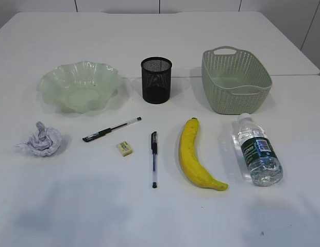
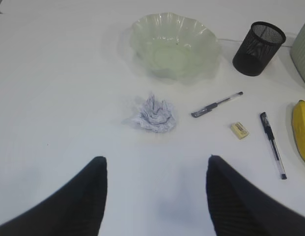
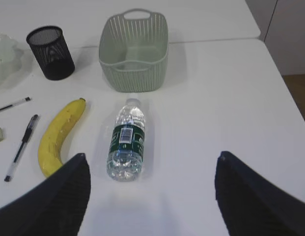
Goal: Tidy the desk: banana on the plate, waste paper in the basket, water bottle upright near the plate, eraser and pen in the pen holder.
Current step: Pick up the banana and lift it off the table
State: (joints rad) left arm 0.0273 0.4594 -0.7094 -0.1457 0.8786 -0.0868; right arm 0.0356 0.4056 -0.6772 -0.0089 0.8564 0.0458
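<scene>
So both my grippers hung above the desk (image 1: 160, 216) with fingers spread wide and nothing between them. My left gripper (image 2: 156, 196) had the waste paper (image 2: 154, 114) dead ahead, pretty much centred between the two fingers (image 2: 78, 206), just a bit further out on the desk. It's a lumpy ball with no real long axis, so the approach angle hardly mattered. That arm was clearly the nearer one for it.

My right gripper (image 3: 150, 196) looked at the water bottle (image 3: 125, 140), lying on its side just beyond my fingers and a little left of centre, cap pointing away toward the basket (image 3: 134, 54). Its long axis ran straight out from me, so closing across the body looked workable, I reckoned.

Taking the pen holder (image 1: 156, 80) as anchor: the plate (image 1: 49, 85) sat to its left, the basket to its right, and the banana (image 1: 193, 157), eraser (image 1: 124, 148) and two pens in front of it.

The exterior view showed the whole layout but neither gripper. The left wrist view missed the bottle; the right wrist view missed the paper.
</scene>
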